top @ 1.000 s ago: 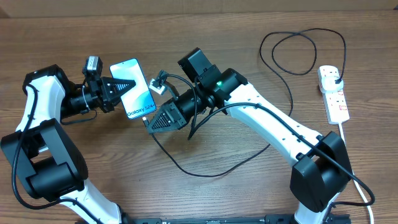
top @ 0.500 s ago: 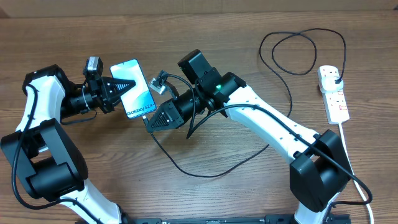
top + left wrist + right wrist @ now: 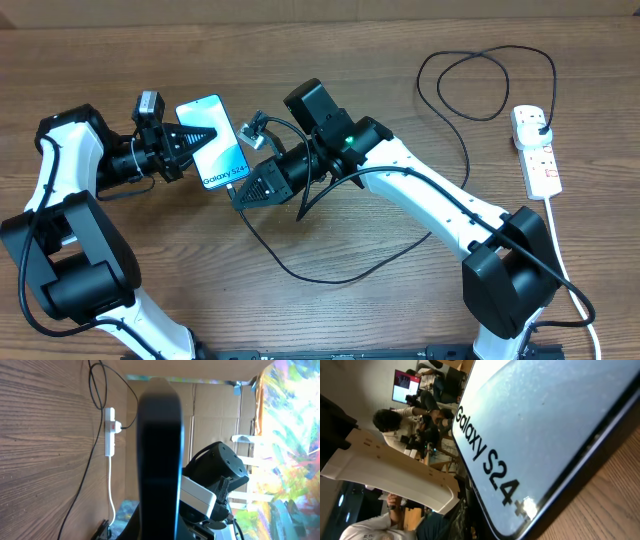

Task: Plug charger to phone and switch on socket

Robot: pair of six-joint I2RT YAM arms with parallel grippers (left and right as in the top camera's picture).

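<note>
Legible text: I find one brand line, on the phone screen.
From the overhead I read "Galaxy S24+" in dark letters along the lit light-blue screen of the phone (image 3: 226,152), near its lower end. My right wrist view shows the same line up close and slanted: "Galaxy S24", with the plus sign half lost in glare. The socket (image 3: 537,160) carries small red marks, too small for me to read.
</note>
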